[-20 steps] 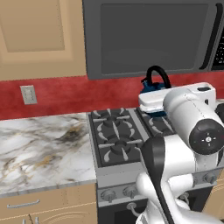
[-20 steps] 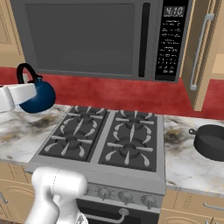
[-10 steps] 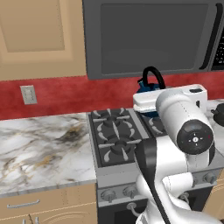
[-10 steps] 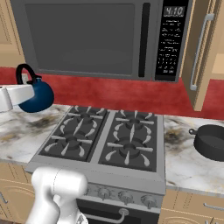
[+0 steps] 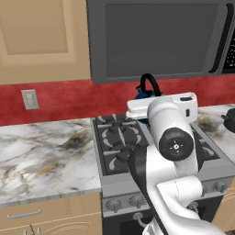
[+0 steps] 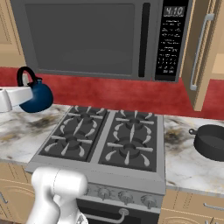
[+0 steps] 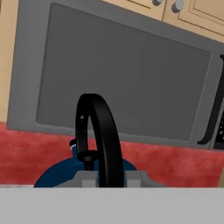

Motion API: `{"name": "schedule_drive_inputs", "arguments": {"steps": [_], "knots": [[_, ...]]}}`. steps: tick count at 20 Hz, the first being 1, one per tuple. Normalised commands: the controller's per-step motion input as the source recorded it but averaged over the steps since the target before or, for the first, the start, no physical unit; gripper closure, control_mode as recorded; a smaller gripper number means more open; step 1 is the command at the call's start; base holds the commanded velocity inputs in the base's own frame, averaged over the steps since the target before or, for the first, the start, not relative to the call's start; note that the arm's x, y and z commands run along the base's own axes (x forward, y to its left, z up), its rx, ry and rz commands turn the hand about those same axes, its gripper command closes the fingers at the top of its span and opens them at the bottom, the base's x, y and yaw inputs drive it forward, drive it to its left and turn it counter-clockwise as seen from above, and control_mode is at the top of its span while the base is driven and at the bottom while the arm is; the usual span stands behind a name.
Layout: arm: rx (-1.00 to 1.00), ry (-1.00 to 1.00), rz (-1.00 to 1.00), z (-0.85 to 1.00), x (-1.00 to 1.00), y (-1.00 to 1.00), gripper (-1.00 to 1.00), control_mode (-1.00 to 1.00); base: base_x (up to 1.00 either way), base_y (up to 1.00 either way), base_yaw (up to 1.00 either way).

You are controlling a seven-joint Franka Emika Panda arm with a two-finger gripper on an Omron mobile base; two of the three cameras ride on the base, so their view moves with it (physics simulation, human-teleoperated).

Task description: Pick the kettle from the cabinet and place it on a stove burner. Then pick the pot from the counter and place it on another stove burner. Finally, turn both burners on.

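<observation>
Kettle (image 6: 37,97) at the left edge of the right base view, held up in the air over the left part of the stove; in the left base view, seen at upper centre behind the white arm, its black handle (image 5: 149,85) arching against the red wall. Gripper (image 7: 109,177) nearly closed, clamped on the arched handle (image 7: 98,135) at the bottom centre of the hand view, the blue body (image 7: 59,173) hanging below the fingers. Rigid, glossy and round, so probably slippery on the body and awkward to squeeze there; handle clearly the right place to hold, near its top so the weight hangs straight down. Likely light if empty, yet prone to swinging or pivoting about the thin handle during a quick sideways move, so a slow carry judged best. Short spout and lid knob hard to make out in these views. Nearest burner (image 6: 83,124), rear left of the range in the right base view, a sensible target, its iron grate giving an uneven seat and calling for a level, gentle set-down. Pot (image 6: 212,141) waiting at the right edge of the right base view on the tabletop, well apart from the kettle, wider and probably heavier, with a small loop handle (image 6: 192,131) on its side as the likely hold.
</observation>
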Motion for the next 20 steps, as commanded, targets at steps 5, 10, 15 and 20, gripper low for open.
{"name": "schedule_drive_inputs", "arguments": {"steps": [5, 10, 15, 20], "knots": [[0.03, -0.10, -0.05, -0.21, 0.03, 0.11, 1.00, -1.00, 0.00, 0.00, 0.00], [0.04, -0.10, -0.06, -0.21, 0.06, 0.05, 1.00, -1.00, 0.00, 0.00, 0.00], [0.04, -0.10, -0.08, -0.30, 0.00, 0.00, 1.00, -1.00, 0.00, 0.00, 0.00], [0.06, -0.12, -0.12, -0.35, -0.05, 0.00, 1.00, -1.00, 0.00, 0.00, 0.00]]}}
